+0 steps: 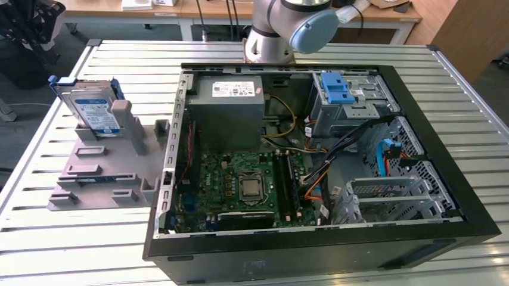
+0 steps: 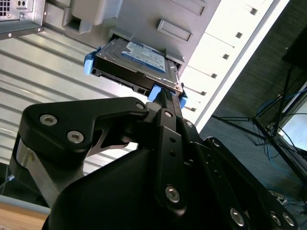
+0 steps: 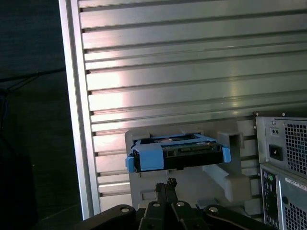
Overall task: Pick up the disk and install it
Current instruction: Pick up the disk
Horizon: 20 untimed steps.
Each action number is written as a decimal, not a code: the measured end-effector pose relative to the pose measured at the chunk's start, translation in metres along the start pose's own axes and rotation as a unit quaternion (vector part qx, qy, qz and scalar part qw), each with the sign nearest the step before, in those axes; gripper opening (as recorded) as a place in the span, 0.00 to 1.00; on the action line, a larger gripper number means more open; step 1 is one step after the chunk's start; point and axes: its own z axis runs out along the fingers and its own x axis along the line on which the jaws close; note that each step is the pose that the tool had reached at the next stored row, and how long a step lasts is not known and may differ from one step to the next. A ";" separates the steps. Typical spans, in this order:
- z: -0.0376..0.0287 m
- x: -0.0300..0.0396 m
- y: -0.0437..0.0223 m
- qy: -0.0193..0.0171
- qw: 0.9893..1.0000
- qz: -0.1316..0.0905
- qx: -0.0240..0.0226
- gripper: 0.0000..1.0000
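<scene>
The disk (image 1: 94, 110) is a silver drive with a blue-and-white label in a blue carrier bracket. It stands tilted in the grey holder (image 1: 104, 164) at the exterior view's left, beside the open computer case (image 1: 318, 149). In both wrist views the disk (image 2: 136, 60) (image 3: 177, 153) lies ahead of my gripper (image 3: 165, 186) (image 2: 163, 98). The black fingers meet at their tips, shut on nothing, and stand apart from the disk. Of the arm, the exterior view has the base and one joint (image 1: 294, 24) behind the case.
Inside the case are a grey power-supply box (image 1: 230, 113), a metal cage with a light-blue latch (image 1: 338, 89), a motherboard (image 1: 247, 185) and loose cables. The slatted aluminium table (image 1: 71, 238) ends just past the holder. A dark floor with cables (image 2: 283, 143) lies beyond.
</scene>
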 end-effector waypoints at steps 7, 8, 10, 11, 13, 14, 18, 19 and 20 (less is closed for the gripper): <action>0.0000 0.0000 0.0000 0.000 1.000 -0.019 -0.001 0.11; 0.0000 0.0000 0.0000 0.000 1.000 -0.024 -0.001 0.11; 0.0001 0.0000 0.0000 0.000 0.999 -0.041 -0.001 0.11; 0.0001 0.0000 0.0000 0.000 0.999 -0.049 -0.001 0.11; 0.0002 0.0000 0.0000 0.000 0.998 -0.067 -0.002 0.11; 0.0002 0.0000 0.0000 0.000 0.997 -0.077 -0.002 0.11; 0.0004 0.0000 0.0000 0.000 0.994 -0.112 -0.003 0.11; 0.0004 0.0000 0.0000 0.000 0.993 -0.121 -0.004 0.11; 0.0004 0.0000 0.0000 0.000 0.991 -0.130 -0.004 0.11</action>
